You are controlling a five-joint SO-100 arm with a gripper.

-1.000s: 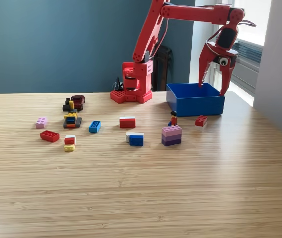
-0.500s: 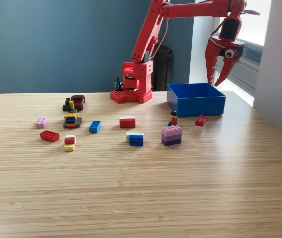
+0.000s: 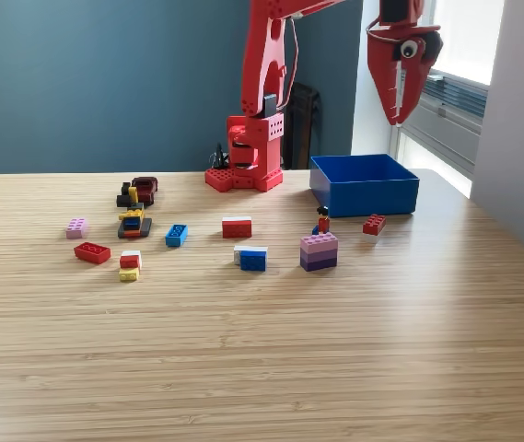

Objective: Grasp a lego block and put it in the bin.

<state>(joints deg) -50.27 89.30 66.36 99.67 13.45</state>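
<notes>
Bin (image 3: 364,189) was bright blue, low-walled, open-topped, at far right; gripper (image 3: 397,115) hung above, jaws together, empty.

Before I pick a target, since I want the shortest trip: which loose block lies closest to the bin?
The small red block, alone just in front of the blue bin at the middle of its front side in the exterior view. The minifigure stands slightly farther off; the other blocks lie farther left.

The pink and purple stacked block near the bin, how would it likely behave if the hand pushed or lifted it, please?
The pink and purple stacked block looks rigid and light. Squat and flat-based, it should slide rather than tip. Its layers might separate if gripped only by the top.
</notes>
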